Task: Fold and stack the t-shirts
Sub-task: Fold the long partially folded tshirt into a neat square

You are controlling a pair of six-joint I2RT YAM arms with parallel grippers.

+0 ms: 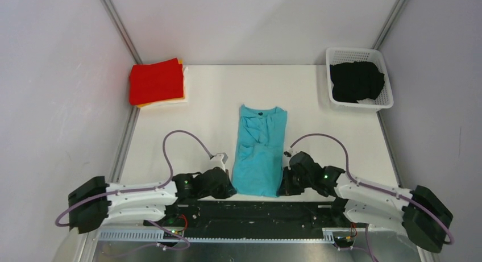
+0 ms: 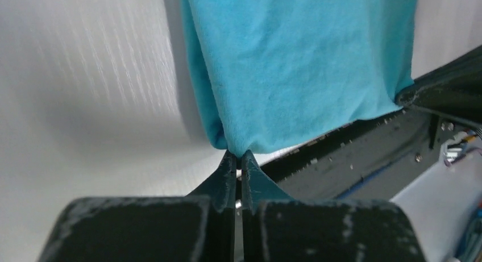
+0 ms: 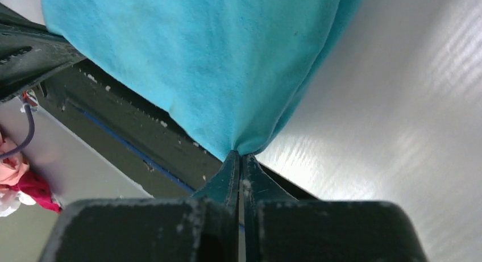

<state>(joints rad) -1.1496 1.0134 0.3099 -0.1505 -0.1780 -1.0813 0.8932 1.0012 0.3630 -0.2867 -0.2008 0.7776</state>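
A turquoise-blue t-shirt (image 1: 258, 151) lies lengthwise in the middle of the table, its sides folded in and its collar at the far end. My left gripper (image 1: 230, 189) is shut on its near left corner (image 2: 239, 142). My right gripper (image 1: 281, 189) is shut on its near right corner (image 3: 241, 145). A folded red t-shirt (image 1: 156, 81) tops a stack at the far left, with orange (image 1: 181, 62) and white (image 1: 173, 102) edges showing under it. A black t-shirt (image 1: 356, 81) lies crumpled in the basket at the far right.
The white lattice basket (image 1: 331, 58) stands in the far right corner. Grey walls enclose the table on three sides. A black rail (image 1: 256, 208) runs along the near table edge between the arm bases. Purple cables loop above both arms.
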